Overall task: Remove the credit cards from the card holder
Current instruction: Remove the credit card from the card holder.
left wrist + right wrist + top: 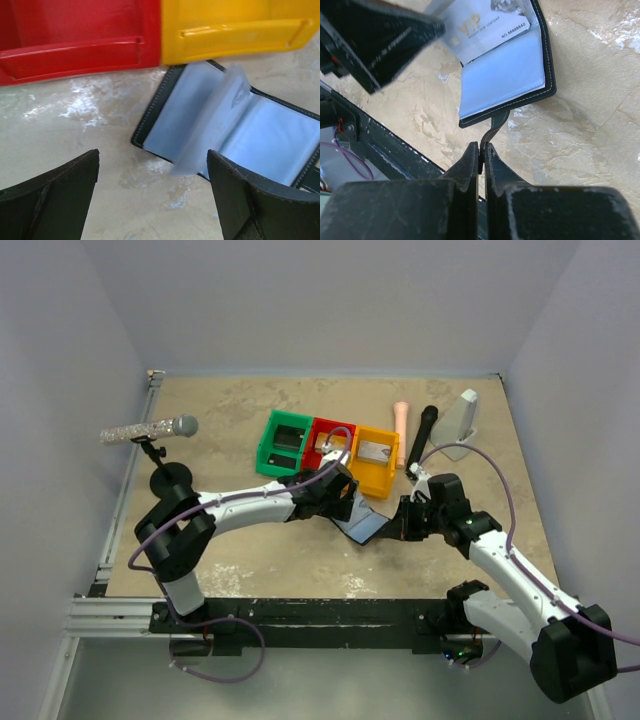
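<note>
The card holder (365, 525) lies open on the table, pale blue inner faces (280, 145) up, just in front of the bins. A clear sleeve leaf (215, 120) stands half raised. One of the credit cards (485, 27), pale with gold VIP lettering, shows inside a sleeve of the holder (505, 75). My right gripper (481, 147) is shut on the holder's black side tab (497, 125), at the holder's right side (395, 528). My left gripper (152, 154) stands wide open, low over bare table by the holder's left corner (342, 505), with nothing between its fingers.
Joined green (283, 443), red (325, 445) and yellow (375, 465) bins stand right behind the holder; a grey flat piece lies in the yellow one. A microphone on a stand (150, 430) is at left. A pink stick (401, 420), black stick (425, 430) and pale wedge (462, 420) lie back right.
</note>
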You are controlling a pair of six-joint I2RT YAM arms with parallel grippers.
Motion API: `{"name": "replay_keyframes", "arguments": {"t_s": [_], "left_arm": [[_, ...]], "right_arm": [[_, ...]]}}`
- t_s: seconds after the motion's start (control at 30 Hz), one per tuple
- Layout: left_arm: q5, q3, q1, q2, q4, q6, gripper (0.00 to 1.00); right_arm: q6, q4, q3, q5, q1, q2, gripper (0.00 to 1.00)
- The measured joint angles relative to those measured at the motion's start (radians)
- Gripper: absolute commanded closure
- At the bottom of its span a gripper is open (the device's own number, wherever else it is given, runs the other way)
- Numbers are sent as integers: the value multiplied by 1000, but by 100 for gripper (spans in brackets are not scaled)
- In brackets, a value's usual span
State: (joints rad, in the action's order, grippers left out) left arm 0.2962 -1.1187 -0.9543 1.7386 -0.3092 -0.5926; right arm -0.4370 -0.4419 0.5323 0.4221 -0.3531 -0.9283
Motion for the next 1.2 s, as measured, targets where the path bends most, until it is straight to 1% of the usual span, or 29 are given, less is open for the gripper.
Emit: {"name": "replay_keyframes", "arguments": {"t_s": [0.13,0.3,0.4,0.5,0.7,0.83,1.0,1.03,1.13,1.17,1.2], "left_arm": [[8,-7,37,0,-19,-14,10],[-5,-9,40,-2,-13,-16,18],[-45,10,40,-23,42,-7,24],[-108,19,40,-50,92,14,33],[-201,18,40,-54,166,45,42],[-243,18,42,-54,187,54,45],[-280,19,45,-54,203,54,45],[-288,19,45,-54,206,54,46],[-306,19,47,-54,217,54,48],[-311,19,48,-53,218,54,48],[-314,19,50,-52,219,54,49]], "right_arm": [[0,-2,0,0,0,1,100],[-2,-16,0,-7,0,14,100],[-14,-33,0,-27,0,22,100],[-37,-72,0,-75,1,22,100],[-78,-131,12,-150,28,-37,100],[-82,-155,55,-190,42,-88,100],[-55,-167,177,-211,46,-201,100],[-48,-163,190,-216,45,-217,99],[-25,-153,220,-227,46,-267,92],[-21,-152,222,-229,46,-277,87],[-16,-151,223,-231,46,-286,78]]}}
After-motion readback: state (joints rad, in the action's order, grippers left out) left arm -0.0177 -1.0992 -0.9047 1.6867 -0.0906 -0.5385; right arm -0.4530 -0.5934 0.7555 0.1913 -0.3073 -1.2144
